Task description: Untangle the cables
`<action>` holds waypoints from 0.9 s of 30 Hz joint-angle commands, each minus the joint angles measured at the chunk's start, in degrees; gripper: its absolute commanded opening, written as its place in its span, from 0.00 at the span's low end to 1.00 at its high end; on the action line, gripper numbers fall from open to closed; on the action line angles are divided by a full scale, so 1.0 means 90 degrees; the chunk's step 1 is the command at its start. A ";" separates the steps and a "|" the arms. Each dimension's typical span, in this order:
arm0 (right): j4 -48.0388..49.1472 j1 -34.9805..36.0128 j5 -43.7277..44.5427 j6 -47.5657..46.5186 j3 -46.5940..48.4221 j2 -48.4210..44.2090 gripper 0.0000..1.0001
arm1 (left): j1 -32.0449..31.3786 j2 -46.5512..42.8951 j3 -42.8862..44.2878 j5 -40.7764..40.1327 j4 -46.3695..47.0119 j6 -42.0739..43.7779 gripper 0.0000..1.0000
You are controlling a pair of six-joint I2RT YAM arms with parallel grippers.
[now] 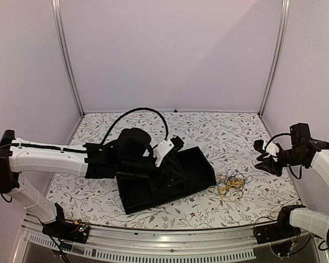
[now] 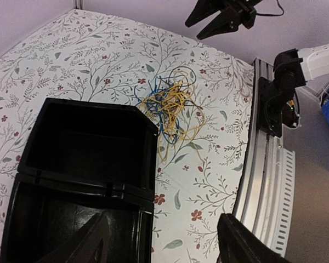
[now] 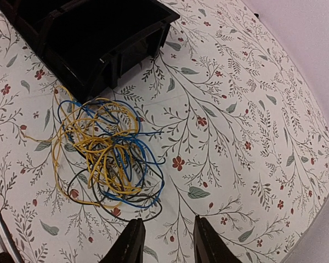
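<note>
The cables (image 1: 231,185) lie in one tangled heap of thin yellow, blue and black wires on the floral tabletop, just right of a black tray (image 1: 153,200). In the right wrist view the cables (image 3: 104,153) sit a little ahead and to the left of my right gripper (image 3: 167,242), which is open, holds nothing and hangs above the table. My right gripper (image 1: 261,155) hovers to the right of the heap. My left gripper (image 1: 176,143) is over the tray, open wide and empty. From the left wrist, the cables (image 2: 170,107) lie beyond the tray's corner, with my left gripper (image 2: 164,247) well short of them.
The black tray (image 2: 98,107) has a divider and reaches almost to the heap; its right end wall stands close to the left of the wires. A metal rail (image 2: 263,164) runs along the table's near edge, with the right arm's base (image 2: 277,98) on it. Walls enclose the table.
</note>
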 commanded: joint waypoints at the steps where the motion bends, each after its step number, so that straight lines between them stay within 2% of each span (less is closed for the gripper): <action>1: -0.0361 0.0533 0.0343 -0.0346 -0.0128 0.0149 0.40 | -0.0347 0.0519 0.0412 -0.0251 0.0419 -0.0523 0.69; 4: -0.0139 0.1005 0.0641 -0.0313 -0.0309 0.0165 0.43 | -0.0494 0.0819 0.0584 -0.0288 0.0574 -0.0762 0.69; 11: 0.0425 0.1696 0.1092 -0.0076 -0.0513 0.0640 0.41 | -0.0597 0.1105 0.0638 -0.0258 0.0979 -0.1102 0.69; 22: 0.1043 0.1866 0.1332 0.0022 -0.0579 0.1176 0.32 | -0.0620 0.1219 0.0633 -0.0295 0.1238 -0.1231 0.69; 27: 0.1156 0.1893 0.1275 0.0029 -0.0614 0.1318 0.28 | -0.0618 0.1591 0.0949 -0.0312 0.1252 -0.1175 0.69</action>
